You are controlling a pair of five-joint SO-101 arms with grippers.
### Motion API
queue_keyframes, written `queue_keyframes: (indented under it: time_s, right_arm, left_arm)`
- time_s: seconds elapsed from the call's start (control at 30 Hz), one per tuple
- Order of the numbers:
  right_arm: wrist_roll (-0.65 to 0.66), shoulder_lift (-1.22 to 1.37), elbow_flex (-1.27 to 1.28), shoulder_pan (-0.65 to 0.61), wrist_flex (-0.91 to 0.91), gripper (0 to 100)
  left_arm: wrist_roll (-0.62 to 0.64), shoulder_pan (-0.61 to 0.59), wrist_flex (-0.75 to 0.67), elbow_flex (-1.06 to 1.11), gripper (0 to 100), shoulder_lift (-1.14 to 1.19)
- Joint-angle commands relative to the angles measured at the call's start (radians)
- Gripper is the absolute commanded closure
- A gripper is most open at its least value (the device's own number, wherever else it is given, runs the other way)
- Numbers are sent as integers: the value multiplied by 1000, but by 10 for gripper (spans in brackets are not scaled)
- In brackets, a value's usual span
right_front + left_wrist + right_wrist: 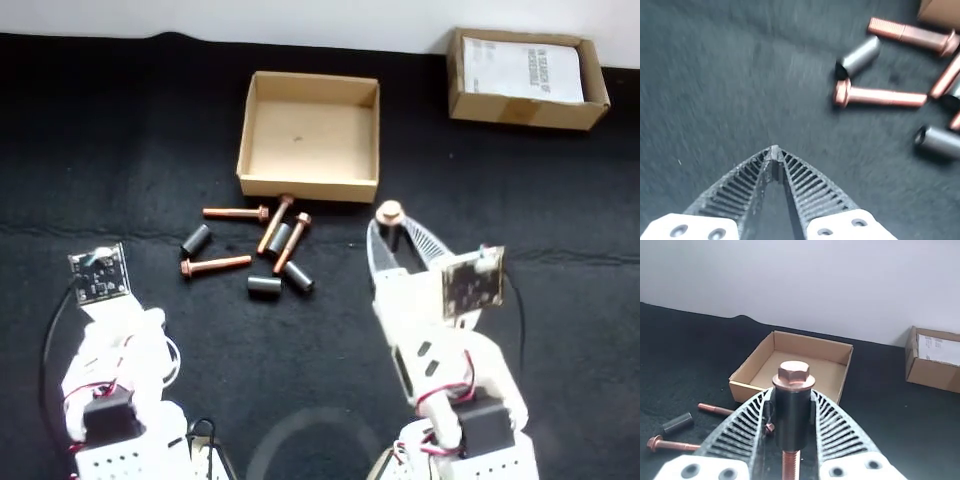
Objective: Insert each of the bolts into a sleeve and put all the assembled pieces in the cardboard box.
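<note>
My right gripper (791,396) is shut on a dark sleeve (792,417) with a copper bolt through it; the bolt head (793,374) sticks out at the top. In the high view this gripper (392,230) hovers right of the loose parts, just in front of the open cardboard box (308,182). Several copper bolts (215,265) and dark sleeves (264,285) lie scattered in front of the box. My left gripper (774,150) is shut and holds nothing, low over the black mat, short of a bolt (880,96) and a sleeve (858,56).
A second cardboard box (470,95) holding a printed sheet stands at the back right. The black mat (560,260) has bare room to the right of the parts and at the far left. A white wall runs behind the table.
</note>
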Motion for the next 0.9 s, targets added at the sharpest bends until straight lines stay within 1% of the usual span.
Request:
queue_keyframes:
  time_s: [0.0,0.1,0.2,0.5,0.63,0.87]
  right_arm:
    - [5,177,-176,27,-4,992]
    - [2,306,-266,27,-4,992]
    - [2,426,-352,27,-4,992]
    - [0,828,-613,28,-4,992]
    - [0,997,-739,28,-4,992]
    - [0,1311,-952,28,-4,992]
  left_arm:
    - [-5,-15,-15,51,987,-10]
    - [-5,-16,-127,137,987,-10]
    - [-5,-16,-195,143,987,-8]
    - [-5,-16,-209,143,987,-7]
    - [-9,-19,-259,143,987,-4]
    - [-5,-165,-367,143,987,-2]
